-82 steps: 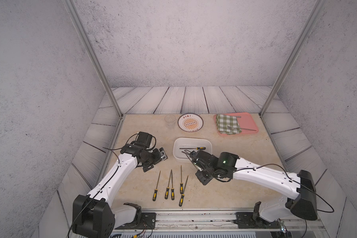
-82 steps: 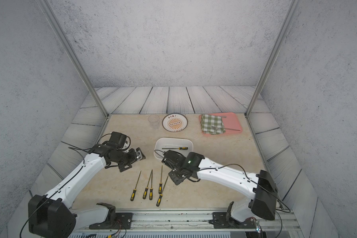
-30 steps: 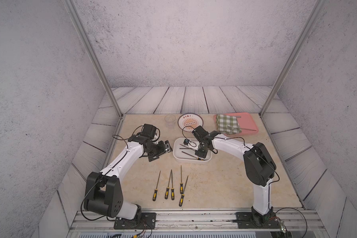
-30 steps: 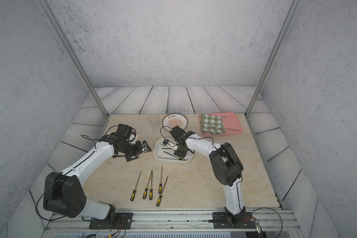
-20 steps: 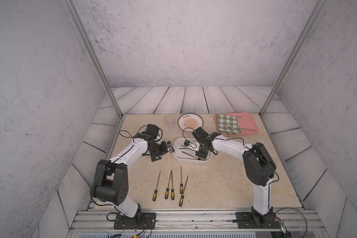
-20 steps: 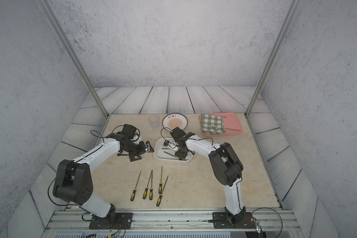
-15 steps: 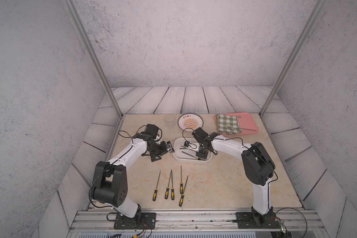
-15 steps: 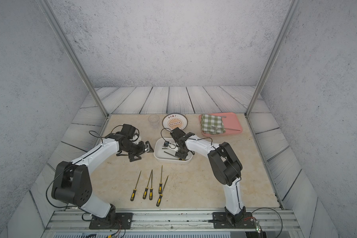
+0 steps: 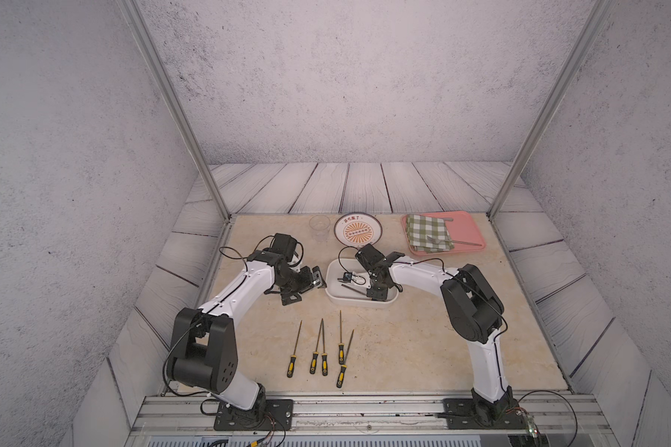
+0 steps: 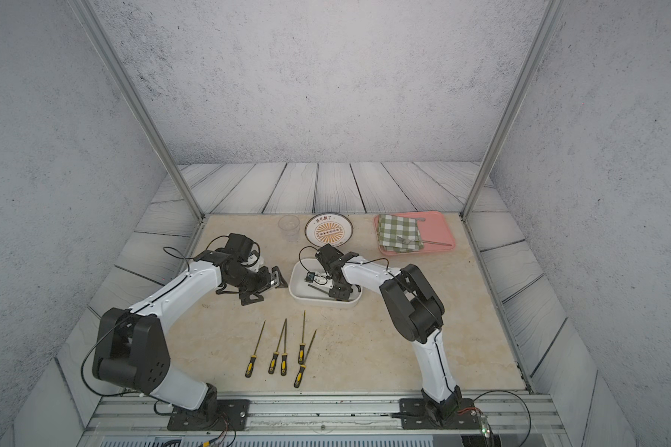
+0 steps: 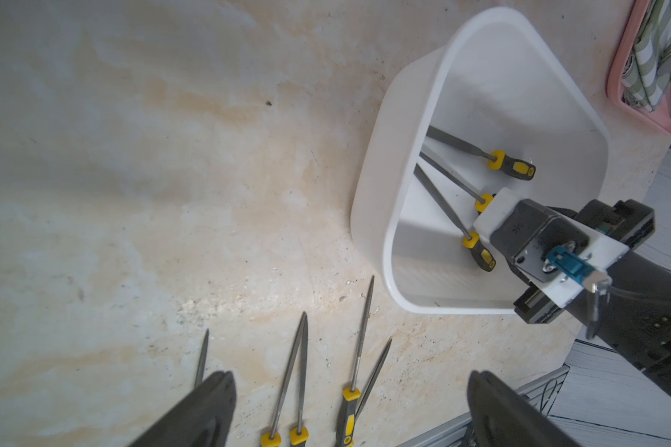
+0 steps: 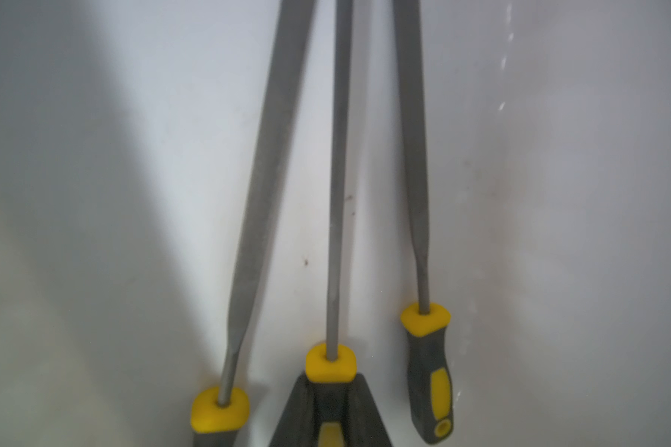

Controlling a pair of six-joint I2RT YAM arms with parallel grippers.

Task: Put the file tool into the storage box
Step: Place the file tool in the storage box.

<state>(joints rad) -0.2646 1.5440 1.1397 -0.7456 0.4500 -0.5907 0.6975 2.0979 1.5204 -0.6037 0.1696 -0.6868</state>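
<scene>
The right gripper (image 12: 330, 420) is clamped narrowly on the handle of a file (image 12: 337, 216), just behind its yellow collar. That end grip leaves the long shaft free to lie flat, and the file is already inside the storage box (image 9: 347, 301), at the centre of both top views. It sits low over the floor between two other files (image 12: 266, 201), roughly parallel to them, which looks like a deliberate side-by-side packing. Letting go appears to be the step in hand.

The right arm (image 9: 423, 273) rises from the lower right, folds sharply at the elbow and reaches left across the frame, wrist tipped down into the box.

The left arm (image 9: 245, 284) stretches up from the lower left. The left gripper (image 11: 349, 383) has its jaws wide and empty, just beside the box's left wall, probably waiting. Five files (image 9: 340, 333) lie on the worktop (image 9: 403, 348), lower centre.
</scene>
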